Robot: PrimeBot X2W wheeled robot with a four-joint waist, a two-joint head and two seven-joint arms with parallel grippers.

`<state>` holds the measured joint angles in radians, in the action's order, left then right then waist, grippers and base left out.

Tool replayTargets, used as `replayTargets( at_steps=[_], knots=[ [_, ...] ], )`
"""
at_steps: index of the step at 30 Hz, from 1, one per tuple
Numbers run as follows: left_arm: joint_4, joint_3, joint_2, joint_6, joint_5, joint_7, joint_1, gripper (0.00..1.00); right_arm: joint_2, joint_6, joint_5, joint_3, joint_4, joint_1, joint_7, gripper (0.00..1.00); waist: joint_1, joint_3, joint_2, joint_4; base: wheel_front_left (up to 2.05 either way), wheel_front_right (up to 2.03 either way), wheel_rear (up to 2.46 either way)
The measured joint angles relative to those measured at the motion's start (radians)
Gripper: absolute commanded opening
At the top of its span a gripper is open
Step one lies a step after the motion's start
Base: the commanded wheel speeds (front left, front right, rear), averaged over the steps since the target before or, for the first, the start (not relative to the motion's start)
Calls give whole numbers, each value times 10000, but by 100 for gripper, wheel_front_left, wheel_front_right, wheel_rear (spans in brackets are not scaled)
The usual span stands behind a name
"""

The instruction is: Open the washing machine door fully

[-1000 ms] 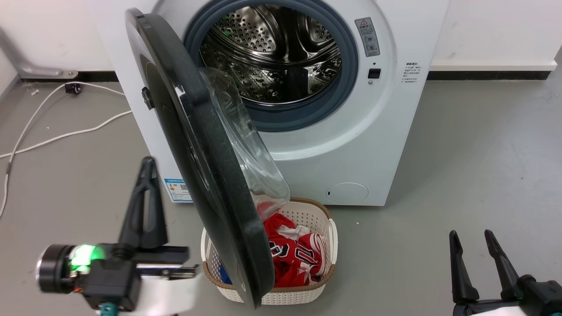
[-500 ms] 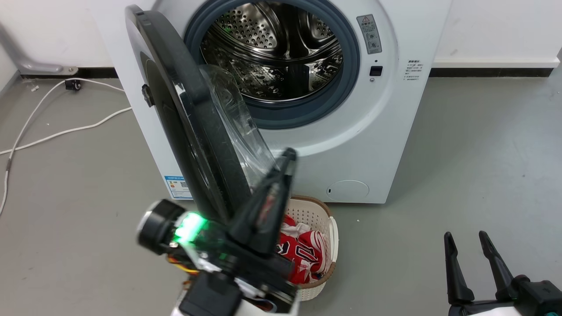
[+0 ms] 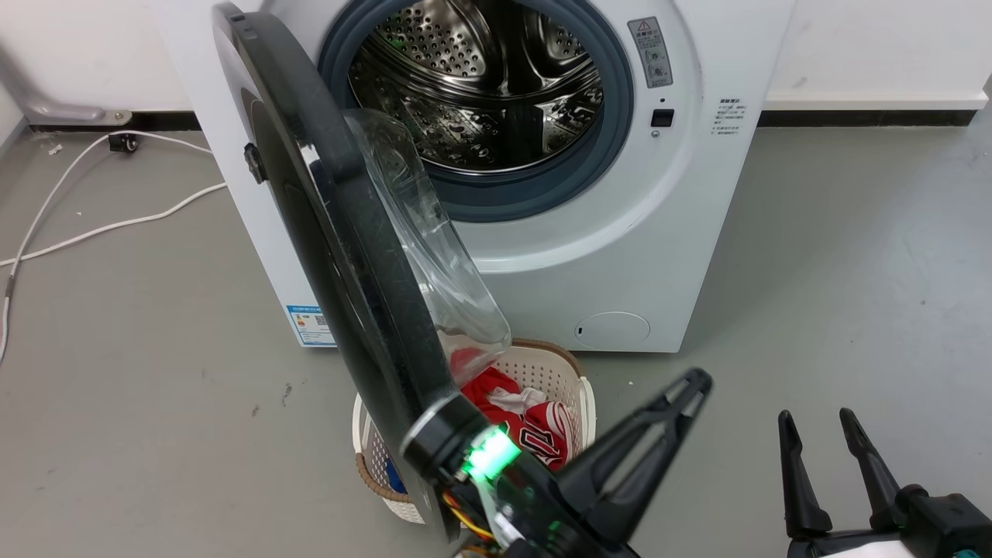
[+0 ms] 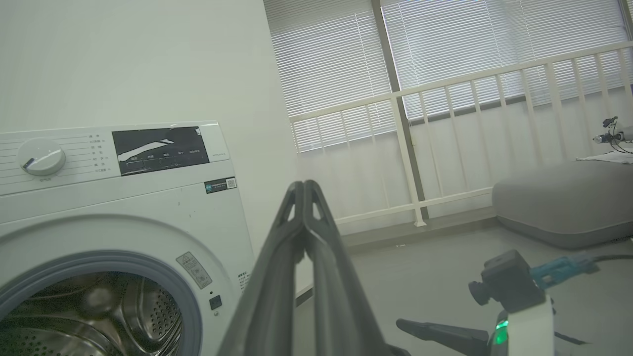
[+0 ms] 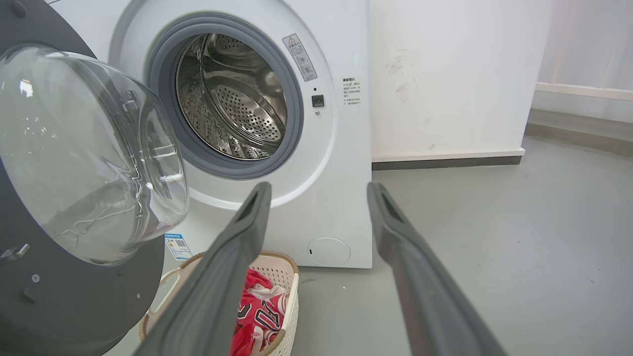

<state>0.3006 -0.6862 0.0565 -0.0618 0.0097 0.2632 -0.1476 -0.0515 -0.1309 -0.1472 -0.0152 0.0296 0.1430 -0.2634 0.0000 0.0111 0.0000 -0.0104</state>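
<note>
- Your left gripper [image 3: 692,385] has its two fingers pressed together at the tips, with nothing between them. The left wrist view shows the same pinched tips [image 4: 302,187].
- In the head view those fingers slant up and to the right, over bare floor to the right of the basket [image 3: 583,397], pointing away from the washing machine door [image 3: 372,256].
- Your left wrist, with its green light, sits at the door's lower edge. You cannot tell from these views whether it touches.
- Your right gripper [image 3: 815,418] is spread wide and holds nothing. It is low at the right, well apart from the washing machine [image 3: 620,232].
- The door stands partly open, nearly edge-on to your head camera. Its glass bowl [image 5: 89,158] faces the steel drum [image 5: 232,104].
- The door's lower edge hangs over the basket, which holds a red garment [image 3: 535,434].
</note>
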Motion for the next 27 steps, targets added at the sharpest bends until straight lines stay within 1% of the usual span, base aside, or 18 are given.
replayTargets(
  at_steps=[5,12,21,27],
  knots=[
    [-430,-481,-27,2,-201,0,68,0,0,0,4,40,35,-4,0,100,0,-38,0,-40,0,0,0],
    [-1181,-552,4,86,-286,0,457,0,0,0,48,61,86,-38,0,100,0,-87,0,-122,0,0,0],
    [-2033,-341,228,186,-393,0,1016,0,0,0,73,58,190,-128,0,100,0,-113,0,-214,0,0,0],
    [-2661,-33,249,268,-493,0,1305,0,0,0,81,117,255,-150,0,100,0,-126,0,-190,0,0,0]
  ],
)
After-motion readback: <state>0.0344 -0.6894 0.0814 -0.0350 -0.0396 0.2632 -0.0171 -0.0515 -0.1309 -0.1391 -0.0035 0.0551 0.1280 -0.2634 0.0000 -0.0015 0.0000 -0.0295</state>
